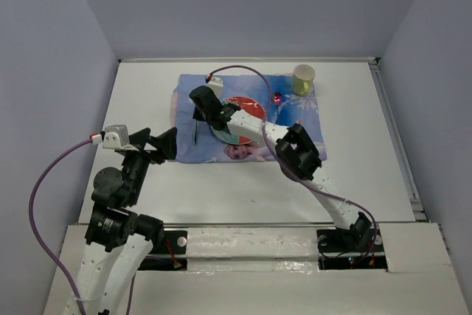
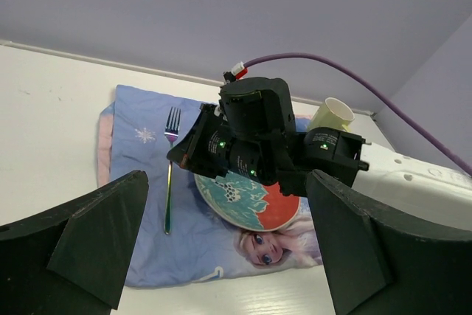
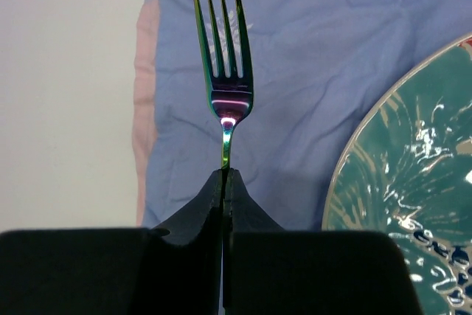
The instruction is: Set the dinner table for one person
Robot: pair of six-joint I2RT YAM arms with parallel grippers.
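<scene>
Fork [image 3: 225, 71] is pinched at its handle by the right pincer [image 3: 223, 182], over the placemat [image 3: 310, 49] on the table [image 1: 221, 189], left of the plate [image 3: 413, 167]; released tilted, it could be left askew; left pincer [image 1: 158, 144] is spread, empty.

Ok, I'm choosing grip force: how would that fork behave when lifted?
The fork looks like thin, stiff metal, so it is probably light and unbending. Its glossy iridescent finish may slip in the right gripper. Pinched by its narrow neck, it could pivot.

Blue placemat [image 3: 310, 49], plate [image 3: 413, 167], fork [image 3: 230, 97], yellow cup [image 1: 303, 79]
</scene>
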